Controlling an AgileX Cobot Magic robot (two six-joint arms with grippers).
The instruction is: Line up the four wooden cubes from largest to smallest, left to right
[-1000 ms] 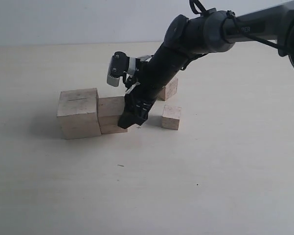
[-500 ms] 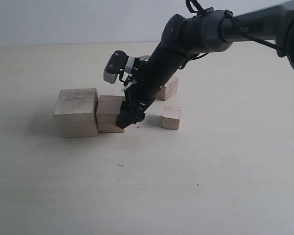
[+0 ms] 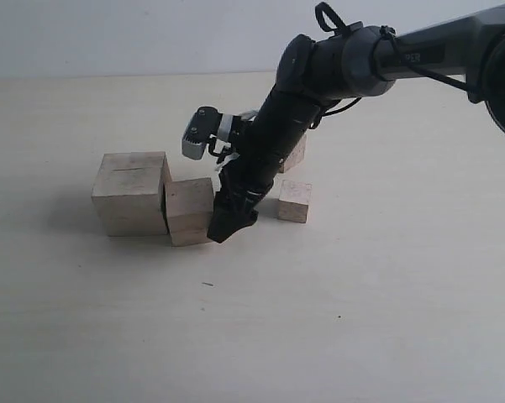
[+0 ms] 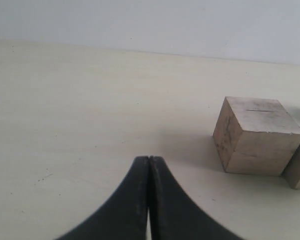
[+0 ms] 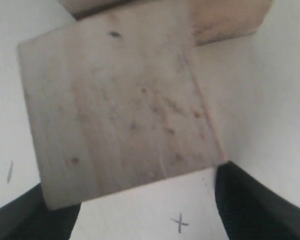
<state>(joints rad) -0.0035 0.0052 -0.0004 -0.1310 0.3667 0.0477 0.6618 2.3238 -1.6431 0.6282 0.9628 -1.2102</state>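
Exterior view puts the second-largest cube (image 3: 190, 210) on the desk (image 3: 361, 319), touching the right side of the largest cube (image 3: 133, 191) but sitting slightly skewed; the right gripper (image 3: 229, 222), jaws spread and not clamping, stands just right of it; a careless withdrawal could catch a corner and twist it, or sweep the smallest cube (image 3: 294, 201) lying near on the right.
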